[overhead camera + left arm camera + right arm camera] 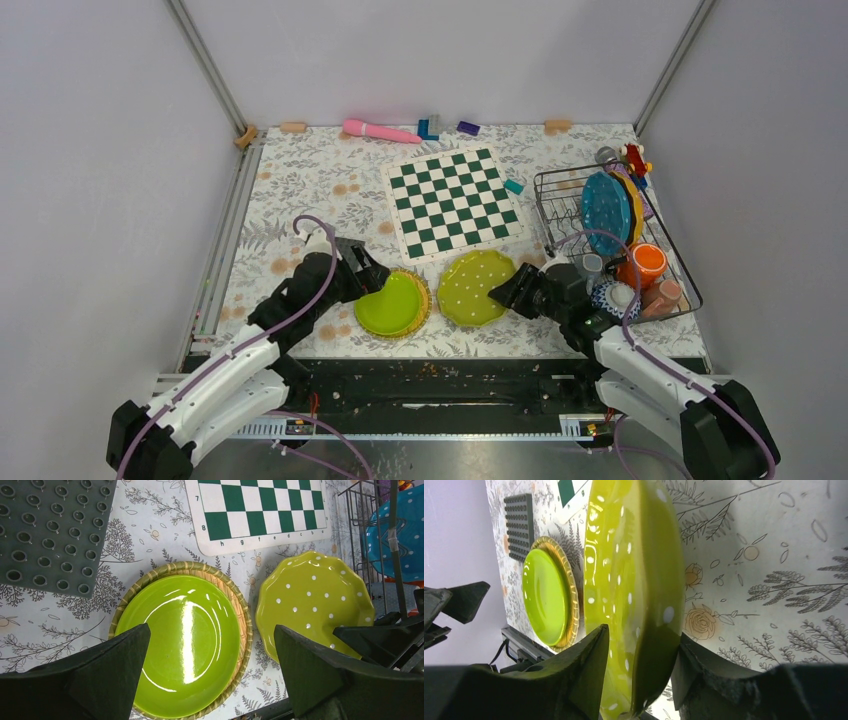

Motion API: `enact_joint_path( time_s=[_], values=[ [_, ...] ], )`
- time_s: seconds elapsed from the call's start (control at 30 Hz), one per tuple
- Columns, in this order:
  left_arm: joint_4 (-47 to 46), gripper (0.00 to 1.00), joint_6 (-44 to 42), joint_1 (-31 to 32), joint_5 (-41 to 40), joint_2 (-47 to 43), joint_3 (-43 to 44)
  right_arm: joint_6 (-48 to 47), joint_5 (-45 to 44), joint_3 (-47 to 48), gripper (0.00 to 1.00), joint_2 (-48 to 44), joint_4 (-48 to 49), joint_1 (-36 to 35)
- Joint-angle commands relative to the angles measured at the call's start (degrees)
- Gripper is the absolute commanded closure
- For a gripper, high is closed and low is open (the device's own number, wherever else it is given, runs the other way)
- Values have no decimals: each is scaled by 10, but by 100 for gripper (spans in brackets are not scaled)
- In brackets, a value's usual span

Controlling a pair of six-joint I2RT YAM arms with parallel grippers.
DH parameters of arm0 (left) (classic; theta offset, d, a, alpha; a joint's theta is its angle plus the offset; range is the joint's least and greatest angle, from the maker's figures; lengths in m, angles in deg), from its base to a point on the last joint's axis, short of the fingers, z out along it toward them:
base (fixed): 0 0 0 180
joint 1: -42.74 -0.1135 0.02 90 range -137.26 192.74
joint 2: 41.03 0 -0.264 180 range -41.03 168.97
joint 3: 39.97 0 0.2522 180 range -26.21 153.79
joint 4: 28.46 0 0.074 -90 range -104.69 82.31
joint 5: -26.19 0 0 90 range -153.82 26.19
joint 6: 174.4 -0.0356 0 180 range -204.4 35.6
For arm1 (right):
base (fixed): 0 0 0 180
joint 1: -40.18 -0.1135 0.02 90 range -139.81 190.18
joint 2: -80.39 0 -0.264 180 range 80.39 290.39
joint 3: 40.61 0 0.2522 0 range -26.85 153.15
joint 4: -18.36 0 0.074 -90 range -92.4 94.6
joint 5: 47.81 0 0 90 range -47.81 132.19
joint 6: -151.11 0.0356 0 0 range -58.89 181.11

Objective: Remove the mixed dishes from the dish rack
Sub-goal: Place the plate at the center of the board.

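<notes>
Chessboard [455, 201] lies mid-table [300, 170]; everything here is placed off it. Two plates are out of the rack, both on the arm side of the chessboard. One is a dotted plate [472, 288], yellow-green with a scalloped rim, just beside the chessboard's near edge and not touching it. The other is one plain lime-green plate [393, 304], off the chessboard's near-left corner, sitting in one woven holder [231, 591]. The two plates are close side by side, apart. The right gripper [640, 641] is opening around the dotted plate's rim, on the side away from the lime-green plate, one finger to each side; can't tell if the plate rests on the table or is tipped up. The left gripper [211, 630] hangs over the lime-green plate with fingers wide apart, holding nothing. One dish rack [560, 212] stands right of the chessboard, near but apart. It holds one teal plate [605, 212] upright, with a yellow-edged plate [634, 218] right behind it; any more behind that can't be counted. At the rack's end farther from the chessboard are one orange cup [646, 262], one pink cup [666, 294] and one patterned bowl [606, 299]. One grey studded baseplate [50, 530] lies left of the chessboard, beside the woven holder.
</notes>
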Motion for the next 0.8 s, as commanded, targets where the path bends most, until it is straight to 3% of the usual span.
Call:
enact_joint_path(
  time_s=[0.0, 0.4, 0.77],
  values=[
    [-18, 1, 4, -2, -7, -10, -4, -1, -20, 16, 46, 4, 39, -25],
    [-19, 1, -2, -2, -5, -9, -4, -12, -62, 28, 27, 20, -2, -67],
    [-16, 1, -2, -2, -9, -12, -4, -8, -81, 22, 22, 28, -4, -75]
  ],
)
